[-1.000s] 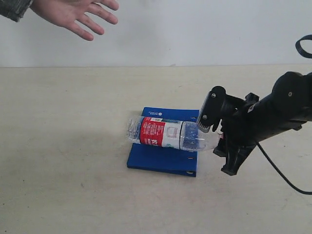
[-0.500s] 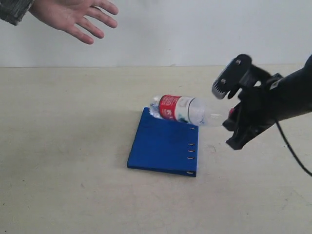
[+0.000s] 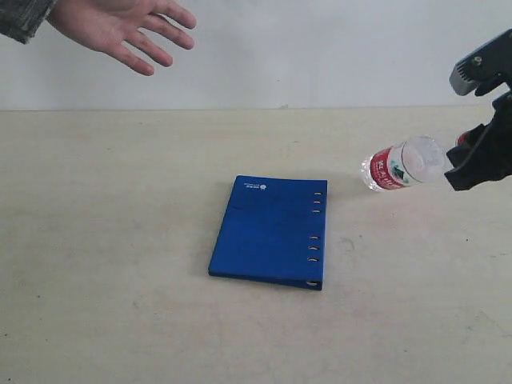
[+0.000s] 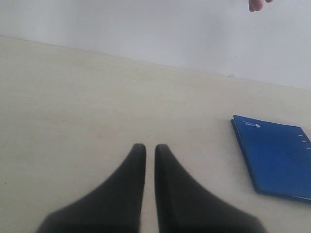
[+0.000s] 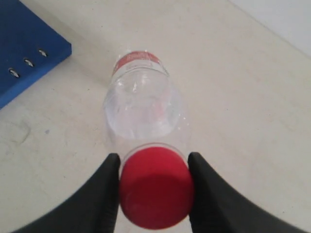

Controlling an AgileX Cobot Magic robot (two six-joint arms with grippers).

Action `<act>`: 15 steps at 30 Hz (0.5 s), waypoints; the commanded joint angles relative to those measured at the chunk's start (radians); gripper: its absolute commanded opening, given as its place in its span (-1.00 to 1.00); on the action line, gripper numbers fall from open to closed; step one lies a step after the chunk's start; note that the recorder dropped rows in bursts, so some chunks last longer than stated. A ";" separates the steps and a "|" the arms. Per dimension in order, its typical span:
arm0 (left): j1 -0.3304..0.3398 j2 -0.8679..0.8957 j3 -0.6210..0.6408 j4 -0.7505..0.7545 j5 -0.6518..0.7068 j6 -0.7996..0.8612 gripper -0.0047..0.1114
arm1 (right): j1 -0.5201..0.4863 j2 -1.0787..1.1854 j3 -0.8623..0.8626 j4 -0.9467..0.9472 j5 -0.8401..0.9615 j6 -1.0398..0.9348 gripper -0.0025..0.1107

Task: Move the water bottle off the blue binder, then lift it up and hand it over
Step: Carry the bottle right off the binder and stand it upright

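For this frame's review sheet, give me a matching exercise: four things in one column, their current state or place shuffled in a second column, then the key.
1. small clear plastic water bottle with a red-and-white label
2. flat deep-blue ring binder
3. left gripper
4. person's bare hand

A. shut, holding nothing
B. open, fingers spread, upper left of the exterior view
C. lying flat on the beige table, nothing on it
D. clamped at its red cap by the right gripper, clear of the binder

Pairs: 1-D, 2-C, 3-A, 4-B
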 commanded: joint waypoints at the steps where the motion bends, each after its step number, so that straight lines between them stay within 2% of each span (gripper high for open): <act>1: -0.008 -0.002 0.003 -0.004 -0.009 0.004 -0.80 | -0.003 -0.065 -0.004 0.006 -0.012 0.041 -0.96; 9: -0.008 -0.002 0.003 -0.004 -0.009 0.004 -0.80 | -0.003 -0.056 -0.004 0.006 -0.088 0.097 -0.96; 15: -0.008 -0.002 0.003 -0.004 -0.009 0.004 -0.80 | -0.003 -0.027 -0.004 0.006 -0.224 0.098 -0.96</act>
